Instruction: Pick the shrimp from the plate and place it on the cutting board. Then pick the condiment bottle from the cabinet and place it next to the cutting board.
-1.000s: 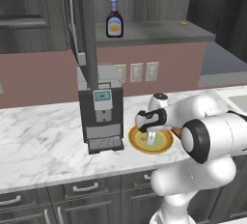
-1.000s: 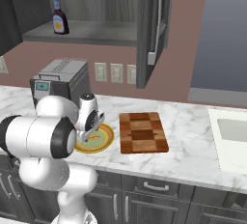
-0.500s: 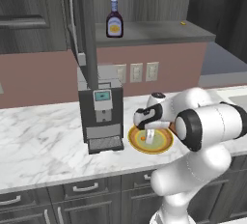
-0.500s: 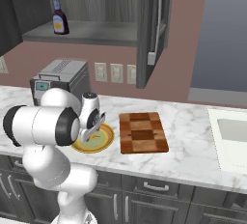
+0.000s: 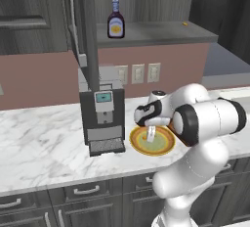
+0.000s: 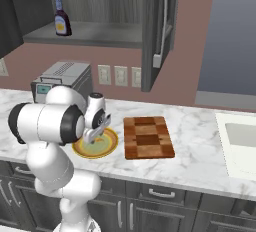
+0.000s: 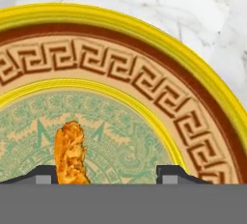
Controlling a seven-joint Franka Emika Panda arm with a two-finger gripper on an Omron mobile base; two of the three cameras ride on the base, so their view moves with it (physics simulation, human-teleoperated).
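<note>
Shrimp (image 7: 71, 153) lies on the plate (image 7: 144, 54), on the green middle part. It is a small, bumpy orange piece, longer than it is wide, with a crumbly look. From the left base camera it is just a tiny orange dot (image 5: 146, 135) on the left side of the dish.

The plate (image 5: 163, 147) is round and shallow. It has a bright yellow edge, then a brown ring, then a tan ring with a brown square-spiral pattern, then a thin yellow ring, and a pale green middle with faint drawings. It sits on the white marble counter (image 5: 39, 147).

The gripper (image 7: 102, 174) is low over the plate. Its two dark fingertips (image 7: 43, 174) stand apart, one on each side. The shrimp is between them, right next to the left tip in the hand camera. The right tip is not touching it. I cannot tell if the left tip touches it. The jaws are not closed on anything. From the left base camera the gripper (image 5: 151, 134) points down at the plate.

The cutting board (image 6: 148, 137) is just right of the plate (image 6: 102, 150). It is made of light and dark brown blocks.

The condiment bottle (image 5: 115, 20) stands up on the grey shelf of the cabinet (image 5: 161, 33), high above the counter. It is dark brown with a pale cap and a yellow label.

A black coffee machine (image 5: 102, 111) stands left of the plate.
</note>
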